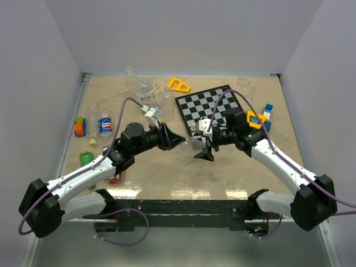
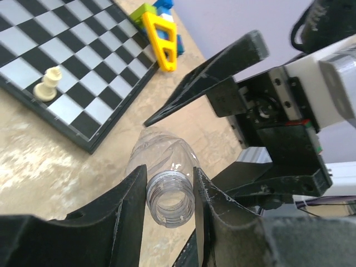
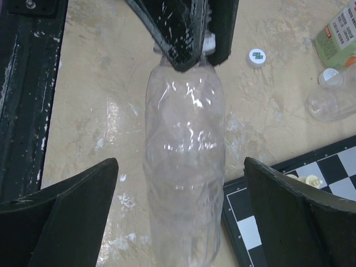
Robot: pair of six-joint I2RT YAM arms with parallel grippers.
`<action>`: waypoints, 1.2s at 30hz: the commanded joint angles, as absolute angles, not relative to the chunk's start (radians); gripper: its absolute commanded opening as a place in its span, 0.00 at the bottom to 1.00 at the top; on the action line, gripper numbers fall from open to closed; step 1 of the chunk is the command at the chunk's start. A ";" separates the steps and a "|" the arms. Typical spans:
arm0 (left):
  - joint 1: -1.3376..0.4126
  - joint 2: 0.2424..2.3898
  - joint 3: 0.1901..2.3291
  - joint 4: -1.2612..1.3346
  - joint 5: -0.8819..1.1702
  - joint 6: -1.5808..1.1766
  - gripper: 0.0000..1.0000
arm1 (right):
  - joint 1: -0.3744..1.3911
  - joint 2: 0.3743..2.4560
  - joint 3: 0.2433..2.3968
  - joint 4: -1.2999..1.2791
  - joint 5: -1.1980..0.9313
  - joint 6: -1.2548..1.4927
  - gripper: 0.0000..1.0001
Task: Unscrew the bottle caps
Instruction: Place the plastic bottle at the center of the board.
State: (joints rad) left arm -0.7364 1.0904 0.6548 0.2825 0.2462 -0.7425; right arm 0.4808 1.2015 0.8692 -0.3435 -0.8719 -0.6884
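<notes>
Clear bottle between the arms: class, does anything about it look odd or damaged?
The clear bottle lies sideways, not upright, its neck pinched in the left gripper's jaws. Its mouth is uncapped and its walls look crumpled.

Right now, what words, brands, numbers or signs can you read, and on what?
None can be quoted.
Blue-labelled plastic bottle: lettering too small.
Green-and-orange labelled bottle: red print, blurred.
Small white round cap: green mark, unreadable.

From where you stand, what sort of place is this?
Probably a robot test bench, not a home: left arm and right arm bolted to a walled table strewn with bottles, a chessboard and toy blocks.
</notes>
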 commanded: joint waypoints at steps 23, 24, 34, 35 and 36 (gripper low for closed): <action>-0.486 1.365 1.534 -0.778 -0.209 -0.209 0.00 | 0.368 1.043 0.900 -0.440 -0.874 -0.816 0.98; -0.480 1.400 1.560 -0.785 -0.204 -0.203 0.00 | 0.368 1.043 0.900 -0.439 -0.873 -0.816 0.98; -0.404 1.632 1.724 -0.796 -0.097 -0.175 0.00 | 0.368 1.035 0.891 -0.433 -0.868 -0.816 0.98; -0.394 1.647 1.732 -0.795 -0.080 -0.172 0.00 | 0.368 1.037 0.890 -0.434 -0.868 -0.818 0.98; -0.384 1.660 1.738 -0.793 -0.068 -0.172 0.00 | 0.368 1.035 0.891 -0.434 -0.867 -0.818 0.98</action>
